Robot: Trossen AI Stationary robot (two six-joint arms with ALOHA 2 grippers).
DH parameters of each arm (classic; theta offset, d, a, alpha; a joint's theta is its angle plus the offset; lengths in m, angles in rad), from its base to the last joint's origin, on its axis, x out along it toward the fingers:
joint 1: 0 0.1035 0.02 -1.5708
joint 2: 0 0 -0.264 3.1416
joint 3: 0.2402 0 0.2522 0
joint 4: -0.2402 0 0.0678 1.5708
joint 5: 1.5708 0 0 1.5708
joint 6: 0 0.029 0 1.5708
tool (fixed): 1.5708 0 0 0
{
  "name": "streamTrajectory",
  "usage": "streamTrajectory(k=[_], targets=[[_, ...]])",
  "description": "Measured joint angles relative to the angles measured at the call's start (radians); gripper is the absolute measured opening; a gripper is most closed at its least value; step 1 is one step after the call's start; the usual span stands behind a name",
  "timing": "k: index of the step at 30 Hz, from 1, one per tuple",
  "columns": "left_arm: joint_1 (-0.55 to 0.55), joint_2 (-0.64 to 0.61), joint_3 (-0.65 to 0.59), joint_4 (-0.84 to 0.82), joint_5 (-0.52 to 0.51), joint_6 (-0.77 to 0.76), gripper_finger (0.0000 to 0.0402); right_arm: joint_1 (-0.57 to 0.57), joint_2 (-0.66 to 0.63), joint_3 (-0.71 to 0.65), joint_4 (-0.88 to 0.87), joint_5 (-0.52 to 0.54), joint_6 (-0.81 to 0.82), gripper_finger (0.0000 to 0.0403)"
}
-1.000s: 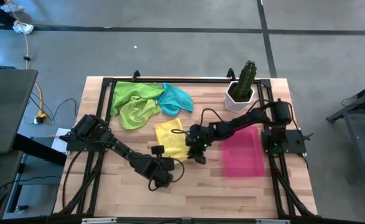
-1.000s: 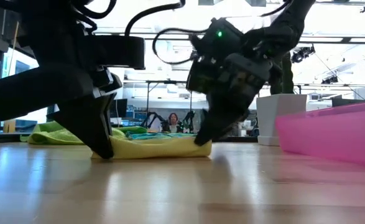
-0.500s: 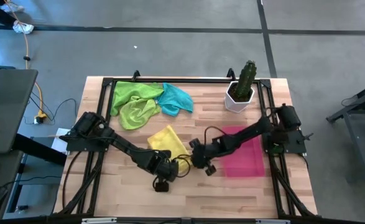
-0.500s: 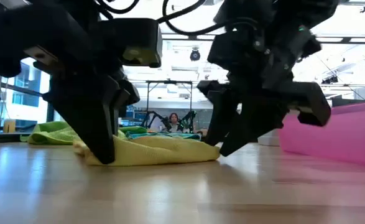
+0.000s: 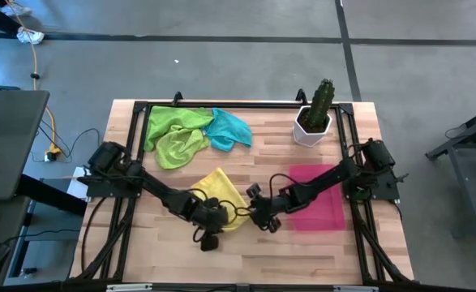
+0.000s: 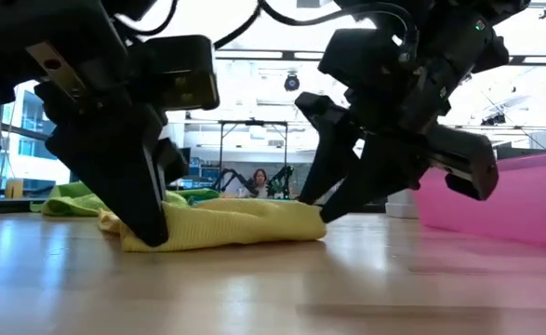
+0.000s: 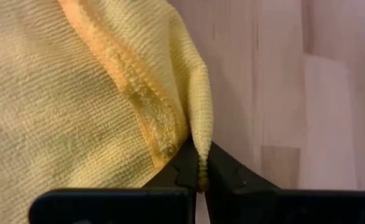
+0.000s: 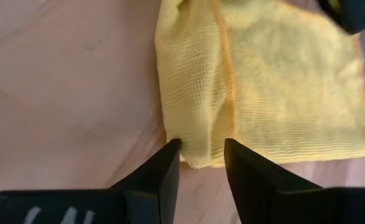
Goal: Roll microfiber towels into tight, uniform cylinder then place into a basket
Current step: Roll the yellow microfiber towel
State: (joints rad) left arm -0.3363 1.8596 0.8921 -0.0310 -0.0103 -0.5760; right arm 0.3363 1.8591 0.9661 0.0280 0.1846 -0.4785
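Near the bench's front edge, the left gripper (image 7: pixel 199 180) pinches a corner of the yellow towel (image 5: pixel 219 191) to anchor it, while the right gripper (image 8: pixel 202 163) stands open at its neighbouring corner, seemingly ready to grip.

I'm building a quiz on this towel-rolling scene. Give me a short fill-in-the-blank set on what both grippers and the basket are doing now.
1. The left gripper is shut on the edge of the ____ towel.
2. The right gripper has its jaws ____ at that towel's corner.
3. The pink basket holds ____ towels.

Missing words: yellow; open; no
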Motion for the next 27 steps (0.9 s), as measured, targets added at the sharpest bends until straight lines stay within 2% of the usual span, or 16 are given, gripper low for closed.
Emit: streamTrajectory(k=[8,15,22,27], targets=[[-0.001,-0.014,-0.130,0.245,-0.010,-0.114,0.0001,0.000,0.006,0.001,0.051,-0.039,-0.023,0.0117],[-0.002,-0.012,-0.134,0.264,-0.020,-0.114,0.0001,0.002,0.022,0.001,0.064,-0.045,-0.020,0.0117],[-0.002,-0.012,-0.133,0.263,-0.025,-0.118,0.0004,0.035,-0.011,0.001,0.013,0.050,-0.045,0.0117],[-0.001,-0.012,-0.133,0.264,-0.025,-0.120,0.0004,0.039,-0.036,0.002,-0.023,0.011,-0.010,0.0117]])
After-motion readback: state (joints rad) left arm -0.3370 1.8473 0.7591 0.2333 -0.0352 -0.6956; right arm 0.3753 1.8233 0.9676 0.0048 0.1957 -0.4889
